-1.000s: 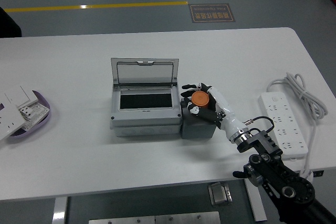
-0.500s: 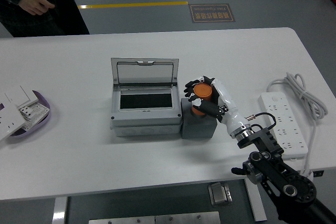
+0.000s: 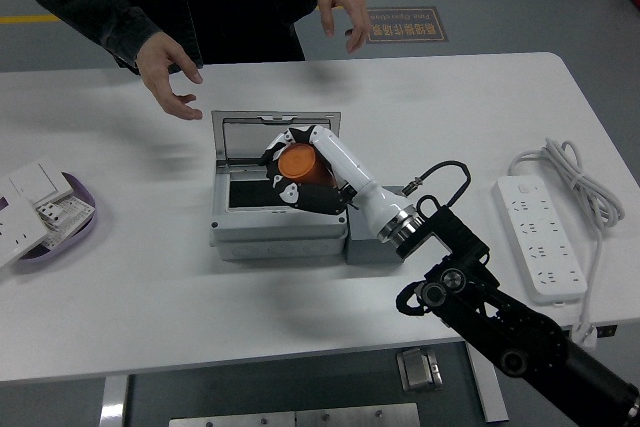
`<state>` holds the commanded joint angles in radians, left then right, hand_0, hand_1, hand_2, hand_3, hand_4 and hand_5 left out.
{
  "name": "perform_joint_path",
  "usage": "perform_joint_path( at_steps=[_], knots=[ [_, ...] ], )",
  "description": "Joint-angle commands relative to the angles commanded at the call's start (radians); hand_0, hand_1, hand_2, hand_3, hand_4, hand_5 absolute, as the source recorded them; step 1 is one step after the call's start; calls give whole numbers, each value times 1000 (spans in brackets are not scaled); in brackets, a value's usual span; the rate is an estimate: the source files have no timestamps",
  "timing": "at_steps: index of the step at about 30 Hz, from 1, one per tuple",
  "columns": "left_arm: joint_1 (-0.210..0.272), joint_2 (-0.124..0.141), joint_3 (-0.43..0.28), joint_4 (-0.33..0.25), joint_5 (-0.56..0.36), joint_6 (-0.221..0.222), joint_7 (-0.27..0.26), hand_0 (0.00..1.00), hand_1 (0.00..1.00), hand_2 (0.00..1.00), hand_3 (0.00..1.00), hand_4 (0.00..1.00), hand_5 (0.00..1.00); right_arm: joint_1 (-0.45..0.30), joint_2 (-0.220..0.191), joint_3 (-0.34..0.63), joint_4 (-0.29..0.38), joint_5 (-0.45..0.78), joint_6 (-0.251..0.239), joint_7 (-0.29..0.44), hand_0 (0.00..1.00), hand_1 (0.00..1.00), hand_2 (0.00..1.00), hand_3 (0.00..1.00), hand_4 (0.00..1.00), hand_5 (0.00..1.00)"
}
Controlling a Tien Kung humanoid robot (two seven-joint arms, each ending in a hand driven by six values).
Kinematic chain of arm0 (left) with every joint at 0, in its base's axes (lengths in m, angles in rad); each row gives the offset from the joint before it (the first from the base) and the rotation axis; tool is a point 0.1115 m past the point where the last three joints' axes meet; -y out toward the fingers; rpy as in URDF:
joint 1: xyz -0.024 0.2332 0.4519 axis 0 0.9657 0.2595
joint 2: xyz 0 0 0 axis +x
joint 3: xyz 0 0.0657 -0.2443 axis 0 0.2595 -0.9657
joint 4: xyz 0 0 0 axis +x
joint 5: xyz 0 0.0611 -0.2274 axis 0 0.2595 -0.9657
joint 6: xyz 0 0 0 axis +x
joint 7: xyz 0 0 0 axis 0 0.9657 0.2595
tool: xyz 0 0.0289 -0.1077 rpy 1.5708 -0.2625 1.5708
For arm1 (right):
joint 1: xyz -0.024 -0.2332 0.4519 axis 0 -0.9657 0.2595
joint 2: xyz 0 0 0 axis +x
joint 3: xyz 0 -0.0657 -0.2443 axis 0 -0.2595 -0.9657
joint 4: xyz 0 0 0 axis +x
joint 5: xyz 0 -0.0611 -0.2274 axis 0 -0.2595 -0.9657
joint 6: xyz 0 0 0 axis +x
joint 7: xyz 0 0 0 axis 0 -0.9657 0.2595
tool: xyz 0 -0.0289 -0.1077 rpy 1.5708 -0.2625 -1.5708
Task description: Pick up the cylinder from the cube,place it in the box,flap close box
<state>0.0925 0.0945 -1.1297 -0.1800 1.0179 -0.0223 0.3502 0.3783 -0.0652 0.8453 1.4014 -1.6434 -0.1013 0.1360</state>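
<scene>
Head view, looking down over a white table (image 3: 150, 287). The right hand (image 3: 300, 175), white-shelled with black fingers, was wrapped around an orange cylinder (image 3: 297, 162) and held it above the dark opening of a grey box (image 3: 275, 217). The box's clear lid (image 3: 275, 137) stood upright at the back. Just right of the box, a dark cube (image 3: 366, 247) was mostly hidden by the robot's forearm. The left arm was not visible.

To place the cylinder well, the hand would probably need to lower it straight into the opening, clear of the upright lid and the box rim, and release only once it was down inside. Letting go too high might let it bounce or roll out.

At the far side a person in a dark top stood leaning in, one hand (image 3: 168, 67) hovering close to the lid's left corner and the other hand (image 3: 342, 12) raised further back; neither touched anything. On the table's left edge sat a purple tray (image 3: 75, 222) holding white switch plates. On the right lay a white power strip (image 3: 540, 237) with a coiled cable. Beyond the table was a grey floor with a yellow line.
</scene>
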Motion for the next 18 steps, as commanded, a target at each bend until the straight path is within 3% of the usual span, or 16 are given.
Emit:
perform_joint_path(
  at_steps=[8,9,10,15,16,18],
  knots=[
    [4,3,-2,0,4,0,5,632,632,606,648,720,239,102,16,-91,26,-292,166,-234,2,169,312,248,2,2],
    [4,4,-1,0,3,0,5,632,632,606,648,720,239,110,17,-98,25,-321,180,-258,2,169,312,248,2,2],
    [3,4,-1,0,3,0,5,632,632,606,649,720,240,120,19,-106,24,-352,194,-285,34,212,369,345,2,2],
    [2,5,-1,0,5,0,6,632,632,606,649,720,240,148,21,-123,9,-469,223,-377,34,212,369,345,2,2],
    [1,5,-2,0,6,0,6,632,633,605,648,721,241,152,22,-125,2,-493,224,-389,263,374,465,463,114,2],
    [1,6,-2,0,6,0,6,632,633,605,648,721,241,157,24,-126,-8,-518,222,-398,263,374,465,463,114,2]
  ],
)
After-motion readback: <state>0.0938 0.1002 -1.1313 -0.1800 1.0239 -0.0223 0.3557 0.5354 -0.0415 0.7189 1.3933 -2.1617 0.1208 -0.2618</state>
